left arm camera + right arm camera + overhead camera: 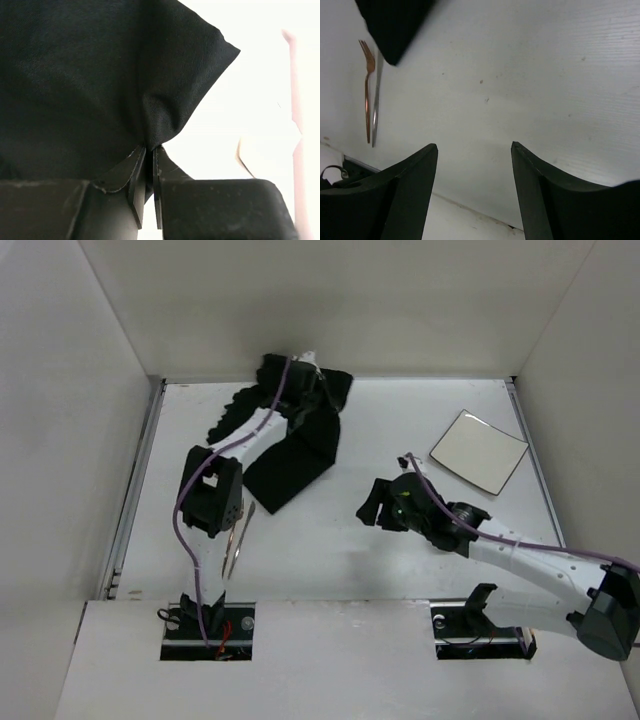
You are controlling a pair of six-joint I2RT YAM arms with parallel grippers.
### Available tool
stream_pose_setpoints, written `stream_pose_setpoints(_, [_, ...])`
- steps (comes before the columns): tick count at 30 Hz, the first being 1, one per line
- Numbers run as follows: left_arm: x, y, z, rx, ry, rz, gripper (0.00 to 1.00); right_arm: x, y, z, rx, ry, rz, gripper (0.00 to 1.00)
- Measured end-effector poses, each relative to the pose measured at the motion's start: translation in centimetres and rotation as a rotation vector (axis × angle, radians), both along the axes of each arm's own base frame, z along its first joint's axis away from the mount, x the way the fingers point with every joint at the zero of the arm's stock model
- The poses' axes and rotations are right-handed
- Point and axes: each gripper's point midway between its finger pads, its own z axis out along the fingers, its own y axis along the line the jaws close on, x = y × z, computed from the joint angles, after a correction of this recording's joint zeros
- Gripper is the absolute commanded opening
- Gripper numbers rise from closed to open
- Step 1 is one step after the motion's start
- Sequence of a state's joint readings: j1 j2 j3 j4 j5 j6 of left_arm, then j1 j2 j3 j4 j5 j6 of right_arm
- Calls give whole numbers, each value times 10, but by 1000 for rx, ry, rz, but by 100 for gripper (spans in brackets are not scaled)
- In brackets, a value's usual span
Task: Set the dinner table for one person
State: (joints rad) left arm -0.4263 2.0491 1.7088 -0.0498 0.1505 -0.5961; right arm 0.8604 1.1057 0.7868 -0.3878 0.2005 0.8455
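Note:
The crumpled black cloth placemat [295, 445] lies at the back left of the white dinner table [400, 420]. My left gripper [312, 380] is stretched to the back, over the cloth's far end. In the left wrist view the left gripper [149, 150] is shut on a pinched fold of the placemat [100, 75]. My right gripper [375, 505] hovers open near the middle of the table, with nothing between its fingers [420, 170]. A copper fork [368, 90] and a silver knife [376, 105] lie side by side on the table, also visible as cutlery [236, 540] beside the left arm's elbow.
A square white plate [478, 450] sits at the back right. White walls enclose the table on three sides. A corner of the placemat [395, 25] shows at the top left of the right wrist view. Both arm bases stand at the near edge.

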Motion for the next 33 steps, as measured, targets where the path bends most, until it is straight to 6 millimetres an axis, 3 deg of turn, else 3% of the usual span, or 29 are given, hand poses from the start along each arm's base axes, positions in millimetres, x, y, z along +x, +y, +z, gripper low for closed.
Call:
stream_pose_setpoints(3, [-38, -75, -17, -22, -1, -209, 7, 1, -13, 1, 41, -9, -69, 70])
stream_pose_setpoints(6, [-65, -111, -45, -12, 38, -330, 10, -1, -31, -6, 76, -3, -138, 74])
stream_pose_setpoints(8, [-82, -128, -70, 7, 72, -402, 17, 1, -41, -13, 80, 8, -176, 77])
stream_pose_setpoints(9, [-84, -130, -73, 10, 77, -408, 21, 2, -46, -16, 80, 14, -195, 78])
stream_pose_setpoints(10, [-89, -132, -80, 24, 87, -425, 28, 4, -50, -19, 77, 21, -214, 78])
stream_pose_setpoints(11, [-91, -132, -84, 38, 92, -433, 43, 8, -58, -25, 74, 33, -246, 80])
stream_pose_setpoints(13, [-88, -128, -85, 53, 84, -428, 51, 11, -64, -29, 71, 40, -270, 81])
stream_pose_setpoints(17, [-86, -98, -79, 86, 83, -363, 60, 32, -77, -34, 83, 48, -344, 82])
stream_pose_setpoints(21, [-96, -23, -22, 70, 45, -191, 58, 54, -84, -46, 44, 87, -393, 82])
stream_pose_setpoints(23, [-104, 9, 3, 46, 20, -100, 58, 74, -82, -49, 34, 94, -414, 81])
stream_pose_setpoints(26, [-123, 54, 23, 3, 4, 22, 58, 106, -77, -44, 42, 81, -434, 82])
stream_pose_setpoints(29, [-147, 69, 11, -17, 50, 74, 55, 126, -73, -30, 60, 48, -442, 82])
stream_pose_setpoints(31, [-173, 78, -11, -36, 126, 118, 50, 134, -72, -24, 72, 38, -450, 81])
stream_pose_setpoints(33, [-202, 84, -40, -39, 212, 159, 38, 138, -70, -28, 74, 43, -456, 79])
